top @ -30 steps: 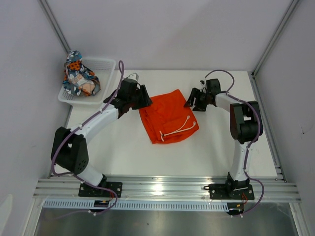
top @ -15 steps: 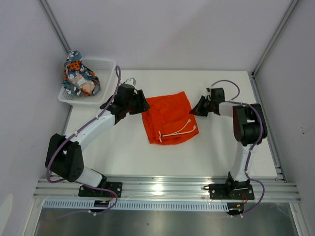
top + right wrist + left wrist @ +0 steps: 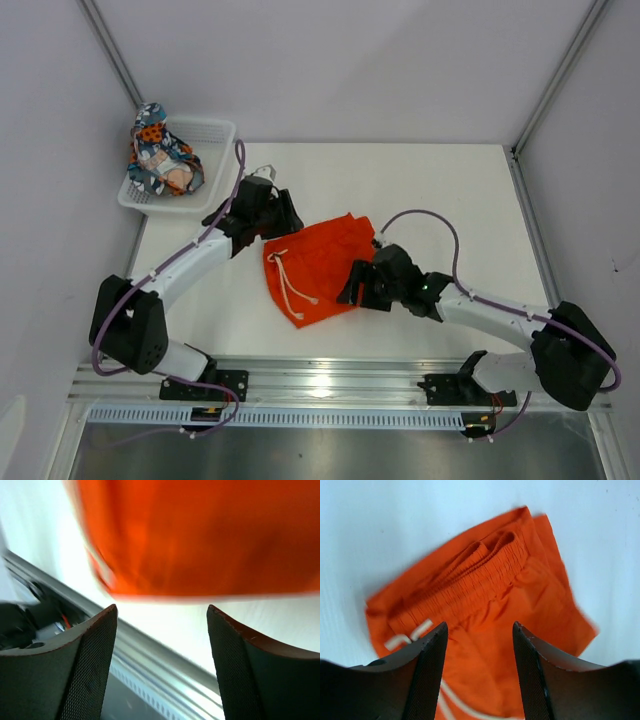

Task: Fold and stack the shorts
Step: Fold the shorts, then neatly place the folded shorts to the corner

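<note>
Orange shorts (image 3: 318,262) lie crumpled mid-way across the table (image 3: 450,200), with the white drawstring (image 3: 290,290) on their near-left part. Left arm (image 3: 190,255) reaches forward with the elbow bent. Left gripper (image 3: 272,215) sits at the shorts' far-left edge, jaws apart, nothing between. Right arm (image 3: 490,312) lies low, stretched leftward — right gripper (image 3: 352,287) is at the shorts' right edge, jaws apart, empty. Printed shorts (image 3: 158,155) are heaped in the basket (image 3: 218,135).

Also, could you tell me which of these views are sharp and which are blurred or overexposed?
Top external: sharp and evenly lit, the bright orange fabric shorts crisp on the white table, soft shadows only. Left wrist: shorts slightly soft, smeared at their right edge. Right wrist: heavily blurred, shorts an orange streak, table blown out to white.
</note>
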Tool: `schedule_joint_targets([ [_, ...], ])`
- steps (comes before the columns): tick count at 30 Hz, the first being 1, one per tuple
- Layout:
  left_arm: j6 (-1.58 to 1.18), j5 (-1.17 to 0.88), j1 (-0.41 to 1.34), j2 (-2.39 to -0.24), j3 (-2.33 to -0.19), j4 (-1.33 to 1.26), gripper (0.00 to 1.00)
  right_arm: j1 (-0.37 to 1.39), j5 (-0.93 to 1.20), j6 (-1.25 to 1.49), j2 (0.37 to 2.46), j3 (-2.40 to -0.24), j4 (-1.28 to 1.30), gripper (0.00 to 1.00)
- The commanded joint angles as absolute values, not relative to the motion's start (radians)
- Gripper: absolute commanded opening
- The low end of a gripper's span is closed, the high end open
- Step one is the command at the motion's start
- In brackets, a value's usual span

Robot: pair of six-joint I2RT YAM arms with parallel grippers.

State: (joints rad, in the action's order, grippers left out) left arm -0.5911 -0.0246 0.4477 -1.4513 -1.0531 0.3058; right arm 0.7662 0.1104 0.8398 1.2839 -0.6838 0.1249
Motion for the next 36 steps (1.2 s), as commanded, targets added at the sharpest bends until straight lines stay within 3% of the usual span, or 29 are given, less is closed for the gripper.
schedule_joint_targets([
  [1,-0.563,-0.005,0.449,-1.371,-1.066,0.340,0.58,0.824,0.008,0.891,1.224,-0.647,0.327,0.73],
  [7,-0.554,0.048,0.446,-1.281,-1.008,0.385,0.67,0.681,0.053,0.724,1.134,-0.725,0.422,0.76],
  [12,-0.541,0.058,0.434,-1.241,-0.933,0.431,0.69,0.543,0.199,0.511,1.327,-0.848,0.416,0.76],
  [21,-0.595,0.008,0.367,-1.108,-0.666,0.307,0.71,0.460,0.362,0.436,1.578,-0.883,0.215,0.75],
  [29,-0.600,0.008,0.339,-0.996,-0.548,0.262,0.87,0.457,0.413,0.422,1.698,-0.916,0.147,0.77],
  [32,-0.598,-0.069,0.315,-1.019,-0.516,0.215,0.90,0.457,0.419,0.428,1.721,-0.916,0.129,0.74],
  [34,-0.598,-0.098,0.302,-1.035,-0.502,0.195,0.99,0.459,0.417,0.428,1.730,-0.916,0.124,0.70],
  [36,-0.598,-0.115,0.298,-1.040,-0.489,0.164,0.99,0.459,0.417,0.425,1.746,-0.916,0.118,0.64],
])
